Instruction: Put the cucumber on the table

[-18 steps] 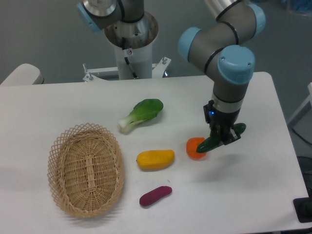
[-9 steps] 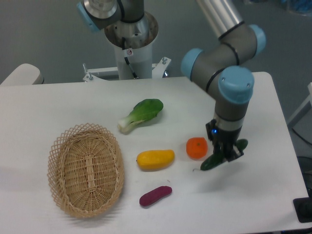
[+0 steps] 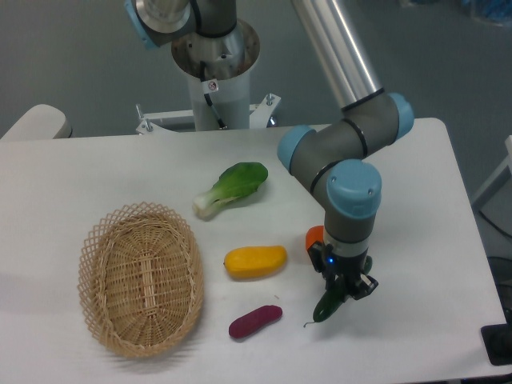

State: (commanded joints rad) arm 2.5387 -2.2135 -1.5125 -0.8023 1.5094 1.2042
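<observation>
Slim dark green cucumber [image 3: 329, 304], pinched in black two-finger gripper [image 3: 344, 290], tilted just right of purple vegetable [image 3: 255, 321] on white table [image 3: 416, 320].

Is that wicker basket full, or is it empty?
Empty. The wicker basket shows only its bare woven bottom; the vegetables lie outside it on the table.

A robot lab: a big grey-and-blue robot arm [image 3: 344, 152] stands over a plain white table [image 3: 104, 168].
</observation>
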